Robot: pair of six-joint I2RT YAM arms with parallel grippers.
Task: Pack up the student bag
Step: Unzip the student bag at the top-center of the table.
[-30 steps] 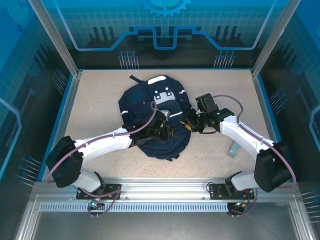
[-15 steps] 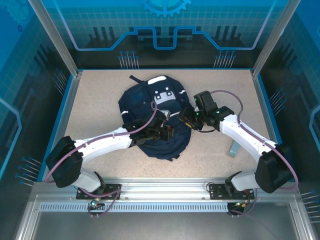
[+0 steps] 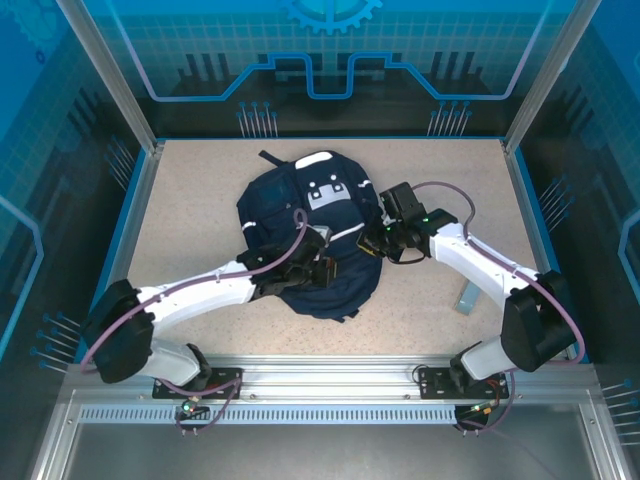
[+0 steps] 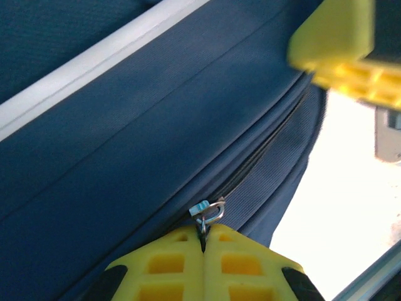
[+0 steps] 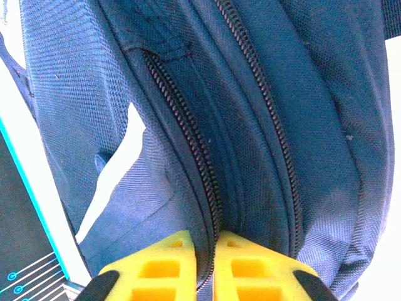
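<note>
I see the student bag (image 3: 290, 205) lying flat in the middle of the sandy table (image 3: 190, 200), a bit nearer the far side. A blue rim (image 3: 200, 139) runs round the table. There is bare table all round the bag: a wide strip on the left, a wide strip on the right, and a thinner strip between the bag's near edge and the arm bases. A small grey thing (image 3: 465, 298) stands on the right, near the rim and well apart from the bag.

My left claw (image 3: 320, 265) is over the near half of the bag. In its wrist camera the left claw (image 4: 203, 241) is squeezed tight, with the little metal zipper pull (image 4: 212, 210) pinched between its yellow tips. The zipper (image 4: 269, 147) runs away from the pull toward the bag's edge, where the bright table begins. A blurry yellow finger (image 4: 335, 44) of the other claw sits at the top right, so there is little room between the two claws.

My right claw (image 3: 371, 242) is at the bag's right edge. In its wrist camera the right claw (image 5: 208, 254) is nearly closed, with a fold of the bag's cloth beside a zipper held between its tips. Past the bag's edge on the left I see pale table and the blue rim.
</note>
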